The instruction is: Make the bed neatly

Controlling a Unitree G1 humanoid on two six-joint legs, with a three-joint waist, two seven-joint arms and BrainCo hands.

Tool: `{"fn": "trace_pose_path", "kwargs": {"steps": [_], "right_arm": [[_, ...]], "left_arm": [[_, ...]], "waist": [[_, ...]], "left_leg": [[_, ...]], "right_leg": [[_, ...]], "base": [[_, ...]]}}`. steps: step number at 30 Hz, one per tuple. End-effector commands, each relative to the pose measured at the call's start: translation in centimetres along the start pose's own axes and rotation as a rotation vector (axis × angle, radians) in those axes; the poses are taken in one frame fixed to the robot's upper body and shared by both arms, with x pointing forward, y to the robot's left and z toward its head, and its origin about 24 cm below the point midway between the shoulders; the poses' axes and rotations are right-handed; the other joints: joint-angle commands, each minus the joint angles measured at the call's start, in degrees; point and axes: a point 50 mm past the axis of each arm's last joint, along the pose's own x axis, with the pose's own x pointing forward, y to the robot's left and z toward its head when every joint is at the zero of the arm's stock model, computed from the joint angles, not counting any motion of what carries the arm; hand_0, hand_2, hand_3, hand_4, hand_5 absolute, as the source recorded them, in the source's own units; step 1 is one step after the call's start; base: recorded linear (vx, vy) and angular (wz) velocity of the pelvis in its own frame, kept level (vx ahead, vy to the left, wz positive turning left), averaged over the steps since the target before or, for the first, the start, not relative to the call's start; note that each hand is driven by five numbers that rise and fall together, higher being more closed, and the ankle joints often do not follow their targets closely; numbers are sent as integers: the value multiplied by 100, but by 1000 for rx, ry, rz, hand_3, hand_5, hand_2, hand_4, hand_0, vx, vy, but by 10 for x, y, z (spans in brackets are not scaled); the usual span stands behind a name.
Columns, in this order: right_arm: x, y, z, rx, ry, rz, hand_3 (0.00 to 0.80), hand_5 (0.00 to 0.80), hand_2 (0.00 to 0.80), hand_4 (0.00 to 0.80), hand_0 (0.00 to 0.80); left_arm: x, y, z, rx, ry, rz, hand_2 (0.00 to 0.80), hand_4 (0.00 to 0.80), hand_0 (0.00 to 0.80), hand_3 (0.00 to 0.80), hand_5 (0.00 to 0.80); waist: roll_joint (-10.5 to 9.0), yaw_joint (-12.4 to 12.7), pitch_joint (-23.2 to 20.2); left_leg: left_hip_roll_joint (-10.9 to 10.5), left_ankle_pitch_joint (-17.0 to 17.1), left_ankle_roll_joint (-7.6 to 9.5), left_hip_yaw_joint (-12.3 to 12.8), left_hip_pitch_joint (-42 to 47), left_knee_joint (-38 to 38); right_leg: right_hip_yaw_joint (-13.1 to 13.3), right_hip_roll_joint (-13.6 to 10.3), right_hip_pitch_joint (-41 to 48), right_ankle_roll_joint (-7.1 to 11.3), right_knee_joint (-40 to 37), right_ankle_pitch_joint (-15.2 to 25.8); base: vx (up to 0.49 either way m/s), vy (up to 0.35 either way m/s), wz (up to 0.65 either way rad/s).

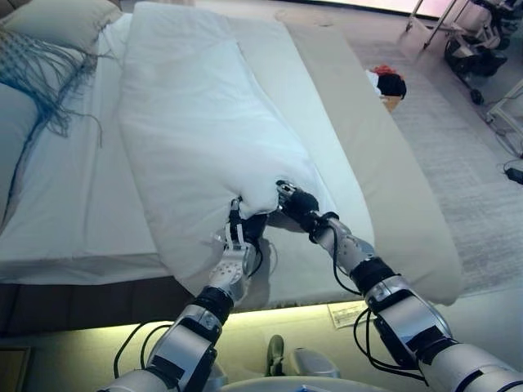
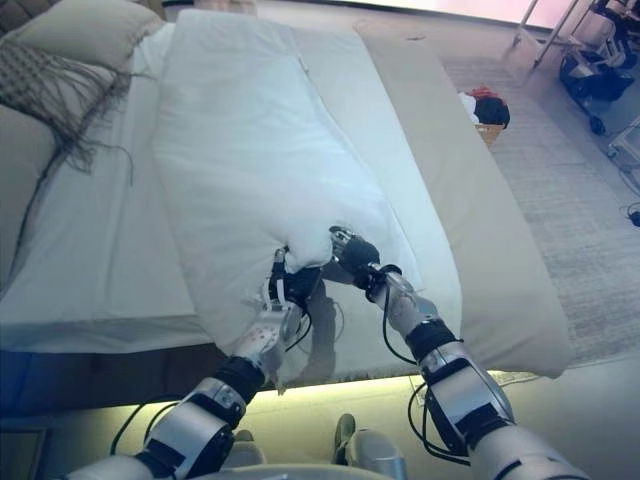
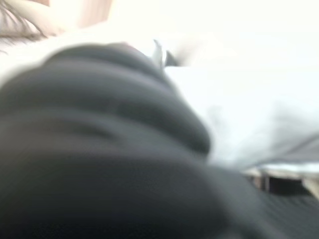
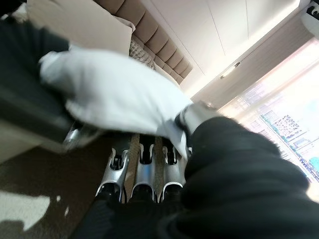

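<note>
A thick white duvet (image 1: 196,114) lies as a long folded strip down the middle of the bed, from the far side to the near edge. Its near end is bunched into a small peak between my two hands. My left hand (image 1: 239,238) reaches up from below and its fingers curl on the bunched edge. My right hand (image 1: 296,201) grips the same end just to the right; in the right wrist view the white cloth (image 4: 114,97) drapes over its curled fingers (image 4: 144,174). The left wrist view is mostly filled by the dark cover, with white cloth (image 3: 259,109) past it.
A white sheet (image 1: 73,196) shows left of the duvet and a beige cover (image 1: 384,163) along the bed's right side. A pillow (image 1: 69,20) and a fringed throw (image 1: 41,73) lie at the head. A basket of clothes (image 1: 388,84) stands on the rug (image 1: 466,171).
</note>
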Motion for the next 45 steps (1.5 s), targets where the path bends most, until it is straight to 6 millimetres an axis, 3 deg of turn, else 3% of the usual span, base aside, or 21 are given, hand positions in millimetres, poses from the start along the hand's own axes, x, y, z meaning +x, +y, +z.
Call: {"fn": "trace_pose_path", "kwargs": {"steps": [1,5,14,19,24,31,34,38,43,45], "right_arm": [[-11,-34,4,-66,29,-129,0,0,0,0,0],[-30,-62,-26,-68,156,-199,0,0,0,0,0],[-80,-108,-82,10,334,-240,0,0,0,0,0],[-99,-122,-98,32,364,-264,0,0,0,0,0],[-108,-131,-100,60,345,-305,0,0,0,0,0],[-123,-145,-98,91,296,-391,0,0,0,0,0],[-126,-149,-97,101,284,-419,0,0,0,0,0],[-134,-157,-93,103,271,-474,0,0,0,0,0],[-141,-164,-87,100,263,-519,0,0,0,0,0],[-144,-167,-84,101,259,-532,0,0,0,0,0]], "left_arm": [[14,-38,-42,3,158,-169,800,800,800,800,800],[12,-38,-18,36,110,-201,800,800,800,800,800],[6,-65,60,217,-32,-310,800,800,800,800,800],[-7,-67,101,296,-112,-309,800,800,800,800,800],[-30,-52,140,343,-180,-270,800,800,800,800,800],[-90,-6,200,388,-314,-119,800,800,800,800,800],[-112,12,212,393,-332,-61,800,800,800,800,800],[-170,50,232,371,-390,48,800,800,800,800,800],[-223,66,254,406,-464,175,800,800,800,800,800],[-243,63,270,409,-532,217,800,800,800,800,800]], "waist": [[28,97,-534],[88,164,-598],[236,370,-753],[306,520,-844],[352,755,-915],[403,1151,-970],[428,1258,-984],[509,1541,-930],[567,1789,-860],[586,1868,-855]], "left_leg": [[358,380,-184,-262,-151,-164],[290,373,-154,-340,-87,-223],[144,430,-103,-550,-14,-416],[54,493,-79,-675,-71,-493],[-33,496,-49,-809,-138,-480],[-159,475,-8,-1037,-220,-464],[-198,480,1,-1102,-251,-478],[-283,515,6,-1225,-356,-470],[-362,551,-3,-1334,-423,-502],[-390,585,-7,-1387,-465,-519]], "right_leg": [[-159,-652,122,669,258,-178],[-206,-686,188,672,257,-198],[-399,-749,350,672,181,-201],[-499,-776,390,663,102,-161],[-637,-786,441,635,36,-139],[-872,-783,548,569,20,-223],[-957,-786,583,556,-3,-244],[-1131,-809,638,526,-8,-291],[-1337,-829,727,524,-47,-327],[-1424,-830,756,534,-78,-323]], "base": [[28,53,8],[24,57,9],[-6,61,9],[-40,41,16],[-22,20,14],[1,17,14],[-5,30,18],[-44,68,11],[-47,52,13],[-39,60,4]]}}
